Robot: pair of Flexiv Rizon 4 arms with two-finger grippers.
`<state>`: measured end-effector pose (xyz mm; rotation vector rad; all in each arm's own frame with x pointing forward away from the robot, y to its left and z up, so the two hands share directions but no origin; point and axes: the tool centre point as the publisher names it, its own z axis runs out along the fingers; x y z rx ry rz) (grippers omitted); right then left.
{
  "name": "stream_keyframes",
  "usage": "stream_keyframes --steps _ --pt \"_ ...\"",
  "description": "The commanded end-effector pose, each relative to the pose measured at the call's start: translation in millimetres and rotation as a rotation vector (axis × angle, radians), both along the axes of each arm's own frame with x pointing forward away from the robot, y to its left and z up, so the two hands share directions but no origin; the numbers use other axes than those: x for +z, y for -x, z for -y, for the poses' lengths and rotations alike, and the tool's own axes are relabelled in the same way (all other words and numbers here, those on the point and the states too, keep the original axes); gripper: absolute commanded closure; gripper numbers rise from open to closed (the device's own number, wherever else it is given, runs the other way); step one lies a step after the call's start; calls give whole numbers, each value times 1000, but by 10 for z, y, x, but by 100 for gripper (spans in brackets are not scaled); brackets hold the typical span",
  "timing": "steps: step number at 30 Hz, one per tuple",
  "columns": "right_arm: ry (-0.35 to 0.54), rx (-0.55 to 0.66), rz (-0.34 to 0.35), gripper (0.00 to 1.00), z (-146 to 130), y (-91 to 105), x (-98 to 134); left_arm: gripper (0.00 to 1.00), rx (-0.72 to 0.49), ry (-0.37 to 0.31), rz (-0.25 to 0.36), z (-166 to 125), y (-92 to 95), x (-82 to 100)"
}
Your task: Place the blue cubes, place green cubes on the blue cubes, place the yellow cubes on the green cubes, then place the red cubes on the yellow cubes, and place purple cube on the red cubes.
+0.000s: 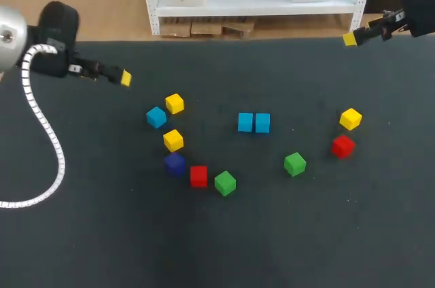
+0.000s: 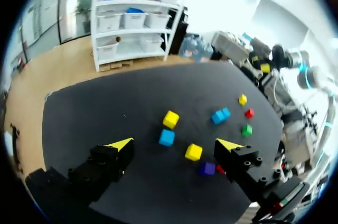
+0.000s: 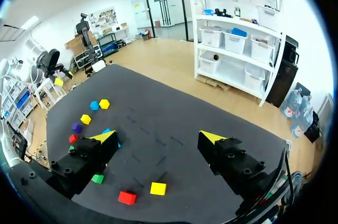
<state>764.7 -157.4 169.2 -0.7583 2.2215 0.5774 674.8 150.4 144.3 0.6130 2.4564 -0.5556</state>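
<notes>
Blue cubes (image 1: 245, 122): light, rigid; pinch flat opposite faces.
Jaws: both pairs spread wide, empty.

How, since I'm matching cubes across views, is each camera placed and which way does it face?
Head view: fixed above and behind the robot, looking down on the table; the left gripper comes in from the left, the right gripper from the right.
Left wrist view: on the left wrist, looking out along the open left gripper over the table.
Right wrist view: on the right wrist, looking out along the open right gripper across the table.
Shared: all three show the purple cube.
</notes>
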Motion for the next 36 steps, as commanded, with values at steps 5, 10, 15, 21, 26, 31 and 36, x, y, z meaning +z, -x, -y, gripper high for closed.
stream_keyframes --steps 5,10,15,21,26,31,36 --pt "-3 3 1 0 4 -4 -7 0 -206 -482 -168 491 -128 -261" --pt "-3 3 1 0 4 -4 -7 0 -300 -576 -222 583 -303 -526" --pt "-3 3 1 0 4 -4 -7 0 -363 -663 -275 572 -454 -794" --pt "-3 3 1 0 4 -4 -7 0 -396 -703 -339 554 -613 -1036" --pt "-3 3 1 0 4 -4 -7 0 -373 -695 -412 479 -760 -1248" --pt "-3 3 1 0 4 -4 -7 0 -341 -683 -442 419 -789 -1317" --pt "-3 3 1 0 4 -4 -7 0 -345 -697 -445 422 -767 -1385"
